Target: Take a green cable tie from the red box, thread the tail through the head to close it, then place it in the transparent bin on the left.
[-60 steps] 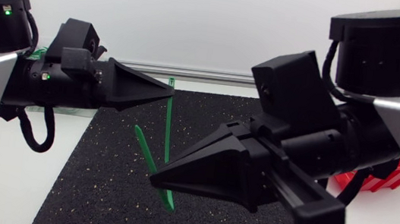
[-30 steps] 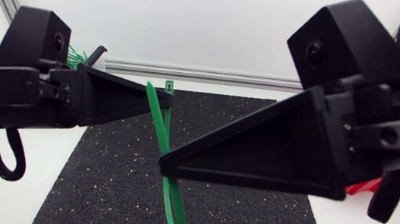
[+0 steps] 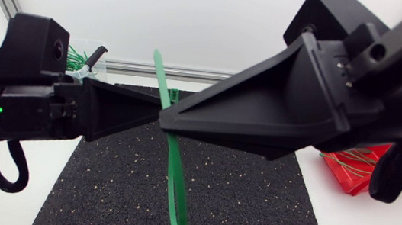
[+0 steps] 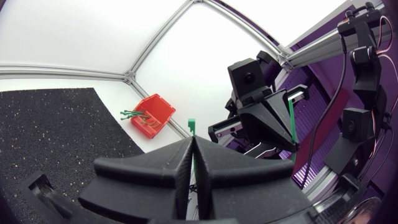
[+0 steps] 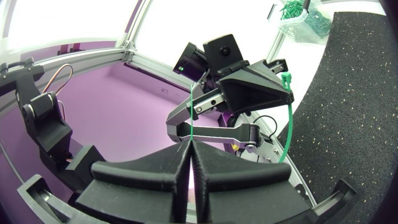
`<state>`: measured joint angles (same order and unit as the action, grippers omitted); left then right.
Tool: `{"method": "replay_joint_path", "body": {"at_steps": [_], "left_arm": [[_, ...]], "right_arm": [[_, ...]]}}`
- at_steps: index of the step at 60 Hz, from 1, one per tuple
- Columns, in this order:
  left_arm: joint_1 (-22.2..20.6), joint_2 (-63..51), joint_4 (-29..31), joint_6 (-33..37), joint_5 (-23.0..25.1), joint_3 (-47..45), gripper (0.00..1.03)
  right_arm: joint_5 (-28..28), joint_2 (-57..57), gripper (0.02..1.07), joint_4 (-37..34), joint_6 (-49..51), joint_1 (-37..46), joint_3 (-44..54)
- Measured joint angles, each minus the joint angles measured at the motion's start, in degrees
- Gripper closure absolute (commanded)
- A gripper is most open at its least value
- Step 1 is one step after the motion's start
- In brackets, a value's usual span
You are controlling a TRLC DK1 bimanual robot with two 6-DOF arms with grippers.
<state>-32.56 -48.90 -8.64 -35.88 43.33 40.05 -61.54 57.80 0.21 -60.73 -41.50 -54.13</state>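
A green cable tie (image 3: 175,186) hangs bent in the air above the black mat (image 3: 107,185), held at both ends. My left gripper (image 3: 160,108) is shut on its head end; in the left wrist view the square head (image 4: 191,124) sticks out just past the left gripper (image 4: 191,142). My right gripper (image 3: 162,121) is shut on the strap near the tail, tip to tip with the left one. In the right wrist view the thin tail (image 5: 192,124) rises from between the right gripper's (image 5: 189,144) shut fingers. The red box (image 3: 367,167) lies at the right, the transparent bin (image 3: 77,57) at the back left.
More green ties lie in the red box (image 4: 151,114) and in the transparent bin (image 5: 305,17). The mat covers the middle of the white table, under both raised arms.
Both grippers have risen toward the camera and come together until their tips almost touch. The tie has swung with them; its tail now sticks up to the left above the right gripper.
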Motion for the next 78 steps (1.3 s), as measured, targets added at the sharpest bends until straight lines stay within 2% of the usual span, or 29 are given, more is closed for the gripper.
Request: {"method": "replay_joint_path", "body": {"at_steps": [53,78], "left_arm": [[-1.3,1.5,1.2,4.1,-6.0,0.0,1.0],[-1.3,3.0,1.4,4.5,-6.6,0.0,1.0]], "right_arm": [[1.6,2.4,1.01,-1.7,-13.9,2.6,0.7],[1.6,3.4,1.01,-2.4,-14.7,2.7,1.0]]}}
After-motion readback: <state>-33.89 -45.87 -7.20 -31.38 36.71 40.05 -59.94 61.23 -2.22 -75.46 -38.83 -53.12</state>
